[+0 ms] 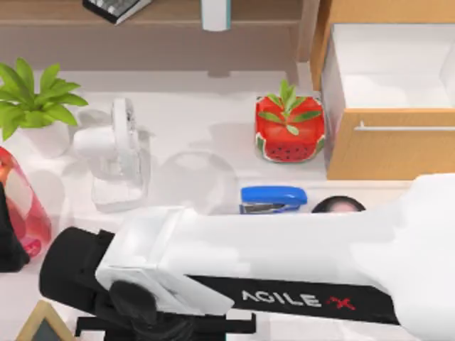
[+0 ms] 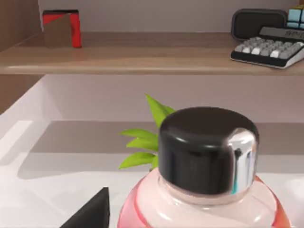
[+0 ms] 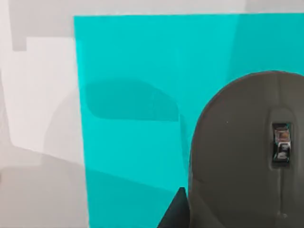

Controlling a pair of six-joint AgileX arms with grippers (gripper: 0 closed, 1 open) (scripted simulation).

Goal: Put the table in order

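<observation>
White and smooth, the wide desk top (image 1: 213, 121) lies beneath both grippers, its long axis running left to right across the top view. Your right gripper (image 1: 142, 316) hangs above a dark grey computer mouse (image 3: 247, 152) on a cyan rectangular pad (image 3: 133, 66), and your left gripper (image 1: 8, 241) sits beside a red black-capped bottle (image 2: 206, 149). You cannot tell whether either is apart or together.

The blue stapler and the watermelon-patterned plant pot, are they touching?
Apart. The top view shows the blue stapler lying below the red watermelon-patterned plant pot, with a strip of bare white table between them.
</observation>
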